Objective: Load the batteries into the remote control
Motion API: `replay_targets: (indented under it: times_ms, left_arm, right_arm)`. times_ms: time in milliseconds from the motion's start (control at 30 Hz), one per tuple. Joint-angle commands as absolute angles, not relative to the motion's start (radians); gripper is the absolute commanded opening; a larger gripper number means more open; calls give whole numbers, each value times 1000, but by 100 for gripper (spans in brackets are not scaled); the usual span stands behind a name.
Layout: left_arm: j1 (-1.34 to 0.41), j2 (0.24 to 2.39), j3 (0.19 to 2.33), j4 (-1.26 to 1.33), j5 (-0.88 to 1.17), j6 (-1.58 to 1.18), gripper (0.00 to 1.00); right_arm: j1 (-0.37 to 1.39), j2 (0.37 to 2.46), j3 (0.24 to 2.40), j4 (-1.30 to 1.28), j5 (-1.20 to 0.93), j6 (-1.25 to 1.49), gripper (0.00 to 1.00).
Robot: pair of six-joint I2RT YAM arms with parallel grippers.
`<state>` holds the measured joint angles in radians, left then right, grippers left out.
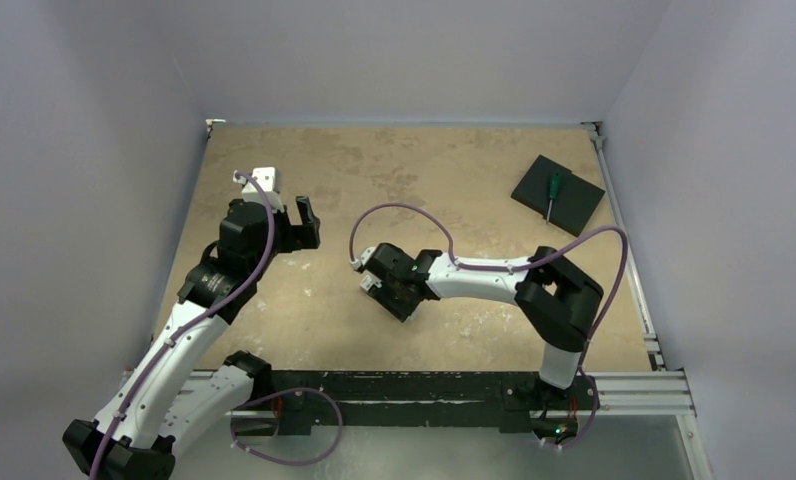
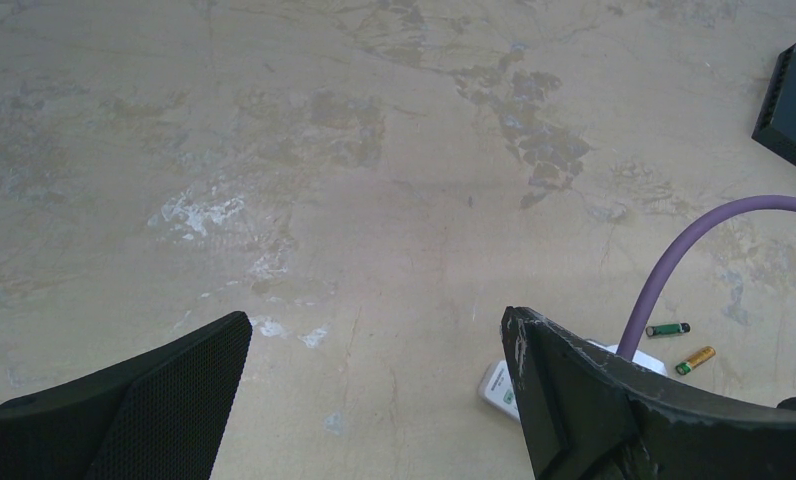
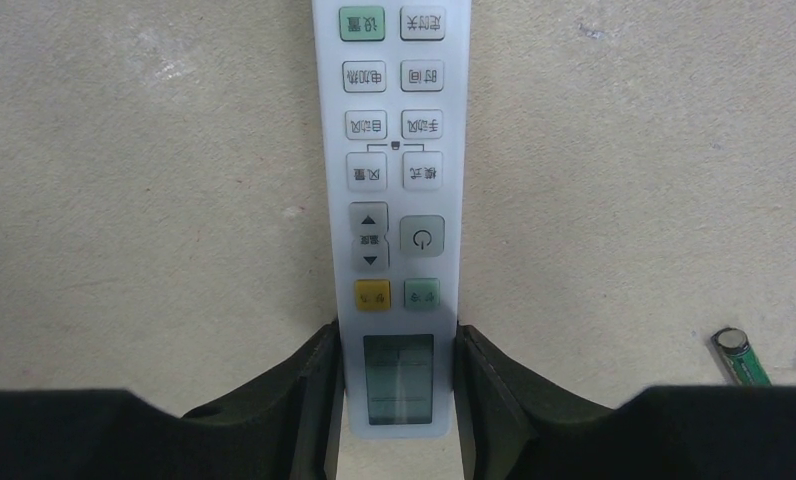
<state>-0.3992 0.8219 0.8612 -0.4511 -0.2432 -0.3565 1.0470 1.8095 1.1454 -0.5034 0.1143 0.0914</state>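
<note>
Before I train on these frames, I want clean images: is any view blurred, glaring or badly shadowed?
Right wrist: slim white remote control sharp, button print readable, no glare. Left wrist: mottled tan tabletop crisp, dark cylindrical battery and gold cylindrical battery tiny but distinct. Top external: soft even light, faint shadows only.
</note>
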Motion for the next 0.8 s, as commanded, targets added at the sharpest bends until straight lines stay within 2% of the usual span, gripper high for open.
replay_targets:
  times_ms: [0,67,367,467,767]
  left_arm:
    - [-390,816,883,-445,-252,-370,97]
    - [-391,816,882,-444,-248,-372,97]
    - [-391,830,878,-439,-204,-379,97]
    - [-391,834,875,-429,-164,-386,97]
    - [-391,837,820,-367,143,-417,99]
  right_arm:
    - [1055,1745,1125,-494,107,133,4]
    - [1055,1727,1113,-488,103,143,0]
    - [1054,1603,1054,-475,15,177,0]
    - [1054,1495,1038,-467,-16,181,0]
    - [1045,1407,1003,-461,-138,181,0]
